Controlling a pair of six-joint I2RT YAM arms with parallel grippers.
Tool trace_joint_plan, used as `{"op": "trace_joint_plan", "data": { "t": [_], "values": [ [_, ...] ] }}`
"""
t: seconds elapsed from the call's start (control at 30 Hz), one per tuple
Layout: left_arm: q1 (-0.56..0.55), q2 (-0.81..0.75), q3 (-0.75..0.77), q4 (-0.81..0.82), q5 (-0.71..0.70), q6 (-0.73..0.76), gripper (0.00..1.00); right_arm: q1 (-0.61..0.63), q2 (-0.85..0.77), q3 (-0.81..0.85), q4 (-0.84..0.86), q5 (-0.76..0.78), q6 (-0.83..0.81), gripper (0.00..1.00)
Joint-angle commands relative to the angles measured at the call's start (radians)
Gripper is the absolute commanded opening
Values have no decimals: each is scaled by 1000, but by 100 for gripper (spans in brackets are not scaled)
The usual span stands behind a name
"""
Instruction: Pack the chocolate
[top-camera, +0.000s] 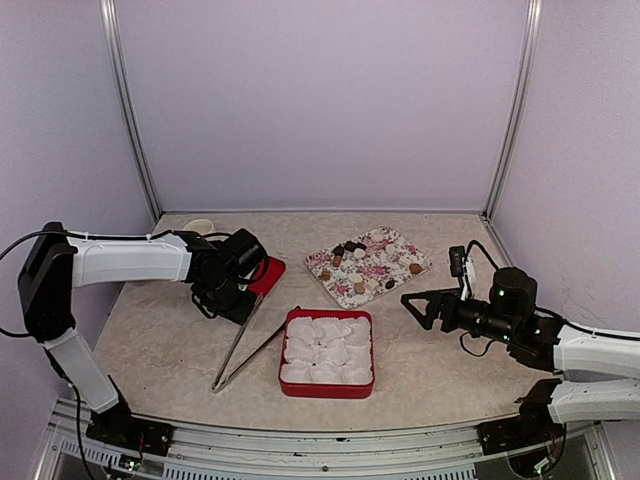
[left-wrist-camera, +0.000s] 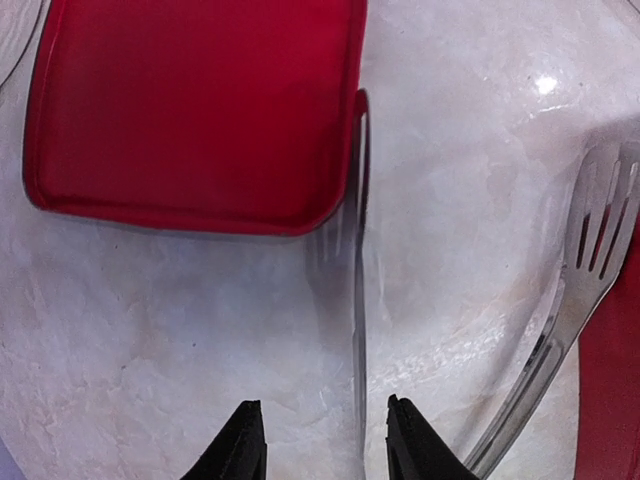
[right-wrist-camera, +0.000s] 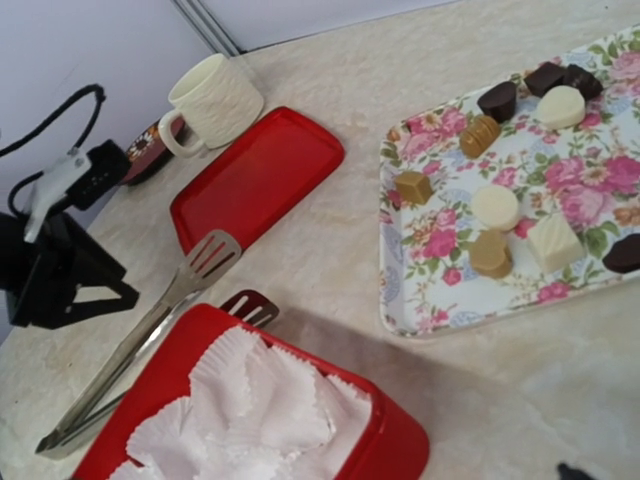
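Note:
The chocolate (top-camera: 352, 258) is several tiny dark, tan and cream pieces on a floral tray (top-camera: 385, 270); it also shows in the right wrist view (right-wrist-camera: 493, 207), on the tray (right-wrist-camera: 420, 300). A red box (top-camera: 284, 380) holds white paper cups (top-camera: 327, 350) with no chocolate in them. Metal tongs (top-camera: 245, 345) lie left of the box. My left gripper (top-camera: 232, 300) is open just above the table, its fingertips (left-wrist-camera: 240, 440) astride one tongs arm (left-wrist-camera: 360, 300). My right gripper (top-camera: 418, 308) is open and empty, right of the tray and box.
A red lid (top-camera: 268, 272) lies under the left wrist and fills the upper left wrist view (left-wrist-camera: 190, 110). A white mug (right-wrist-camera: 215, 100) stands at the back left. The enclosure walls and metal posts (top-camera: 130, 120) ring the table.

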Motion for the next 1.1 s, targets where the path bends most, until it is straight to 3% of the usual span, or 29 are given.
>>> {"op": "trace_joint_plan", "data": {
  "t": [0.0,0.33,0.8,1.07],
  "values": [
    [3,54,40,69,46,45,40,-14,-8,-14,9,-14,8,100],
    [18,112,33,87,26,52,36,-19,-2,-17,11,-25,17,100],
    [49,148,-33,167,56,55,0,-20,46,3,19,-37,12,100],
    [84,-14,-48,150,90,13,0,-20,64,27,22,-51,11,100]
  ]
}}
